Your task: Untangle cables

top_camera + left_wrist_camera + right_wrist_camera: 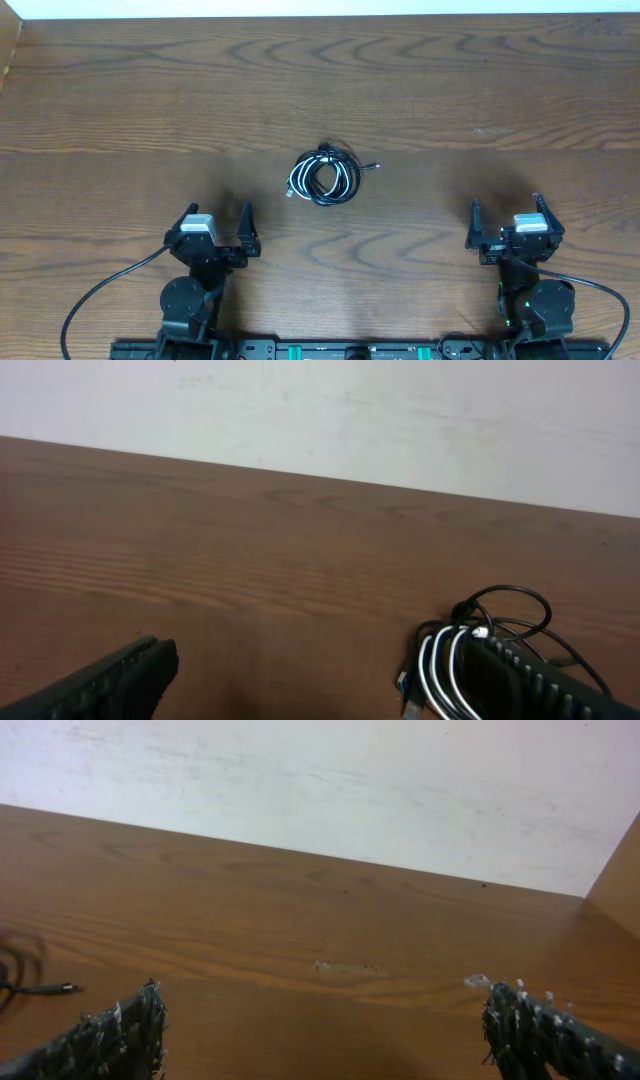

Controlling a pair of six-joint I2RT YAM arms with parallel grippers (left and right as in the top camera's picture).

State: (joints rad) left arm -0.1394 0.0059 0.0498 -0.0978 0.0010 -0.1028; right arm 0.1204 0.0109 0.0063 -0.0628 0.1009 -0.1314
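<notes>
A black cable [338, 192] and a white cable [299, 177] lie coiled together in one small tangle at the middle of the wooden table. A black plug end [372, 166] sticks out to the right. In the left wrist view the white loops [440, 672] and black loops [515, 600] show at the lower right, partly hidden behind my right finger. My left gripper [216, 228] is open and empty, near the front edge, left of the tangle. My right gripper [507, 221] is open and empty at the front right. The right wrist view shows only the plug tip [62, 988] and a bit of the black loops at its left edge.
The brown wooden table [480, 90] stretches back to a white wall [400, 410]. A wooden side panel [620, 870] stands at the far right. Thin black arm cables [100, 295] curve out to the left and right sides.
</notes>
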